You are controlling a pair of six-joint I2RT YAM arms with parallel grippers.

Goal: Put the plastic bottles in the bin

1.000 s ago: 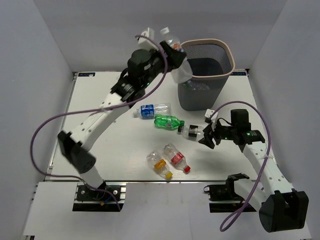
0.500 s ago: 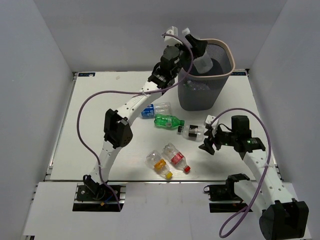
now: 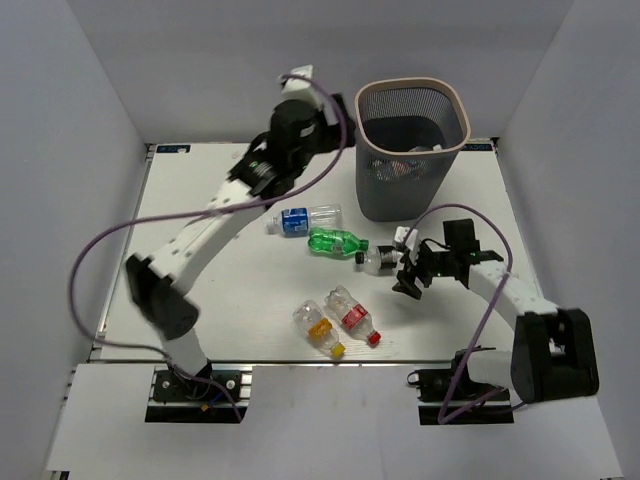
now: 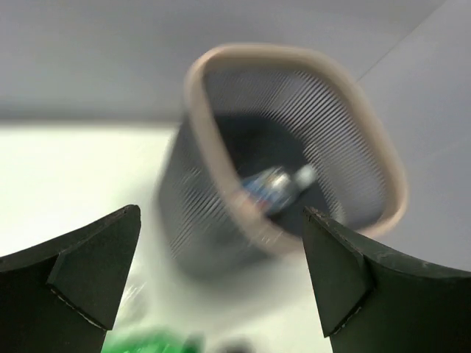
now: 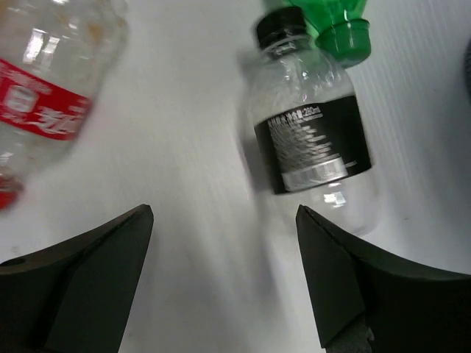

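The right gripper [image 5: 224,213] hangs low over the tabletop [image 3: 230,300] with its two fingers spread wide and nothing between them. Just ahead of it, a little to the right of the gap, lies the black-label bottle [image 5: 313,140]. It is on its side. Its black cap points away from the gripper and its base is toward the right finger. On the tabletop its long axis runs about left to right, cap to the left. The closing line of the fingers crosses this axis, so I judge that a small shift to the right would bring the body of the bottle between them. The cap of the green bottle [image 5: 342,29] is just beside the black cap.

The left gripper [image 4: 221,220] is also spread and empty. It is raised just left of the bin [image 4: 193,103] and faces it, well apart from every bottle on the tabletop. The right arm is therefore clearly the nearer one.

Five bottles lie on the tabletop: the black-label one, the green one, the blue-label bottle [image 3: 305,218], the red-label bottle [image 5: 44,95] and the yellow-label bottle [image 3: 318,328]. There is one bin, at the back, a little right of centre. At least one bottle is inside it, but it is too blurred to count more.
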